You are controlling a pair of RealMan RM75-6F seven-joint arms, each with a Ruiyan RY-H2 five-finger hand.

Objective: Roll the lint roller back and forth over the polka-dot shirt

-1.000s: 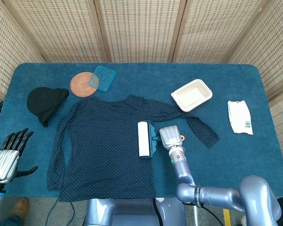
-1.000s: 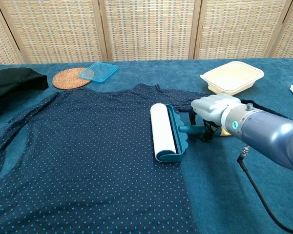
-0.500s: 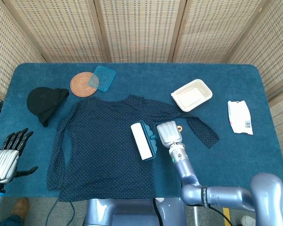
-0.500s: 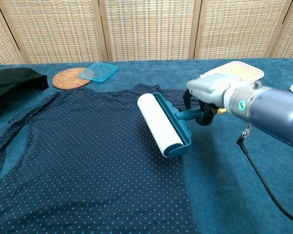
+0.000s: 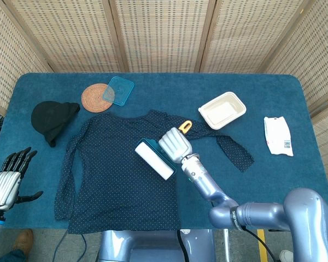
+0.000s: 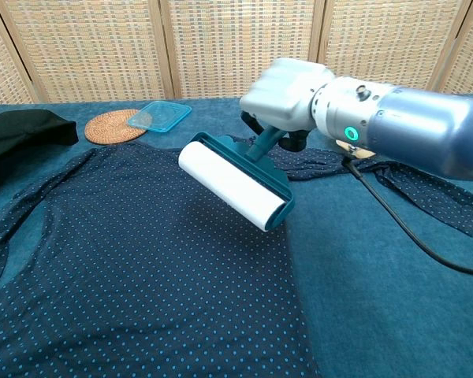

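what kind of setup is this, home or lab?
Likely a lab or demo tabletop, not a home: a table under blue cloth, wicker screens closing off the back, and a shirt staged among unrelated props.

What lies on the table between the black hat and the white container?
In the head view, the woven coaster with the blue lid overlapping it, then the polka-dot shirt's collar lie between black hat and white container.

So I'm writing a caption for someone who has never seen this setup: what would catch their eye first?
Probably the right hand gripping the lint roller, its white roll angled above the right side of the polka-dot shirt spread on the blue table. Next, the left hand, fingers apart and holding nothing, off the table's near left corner.
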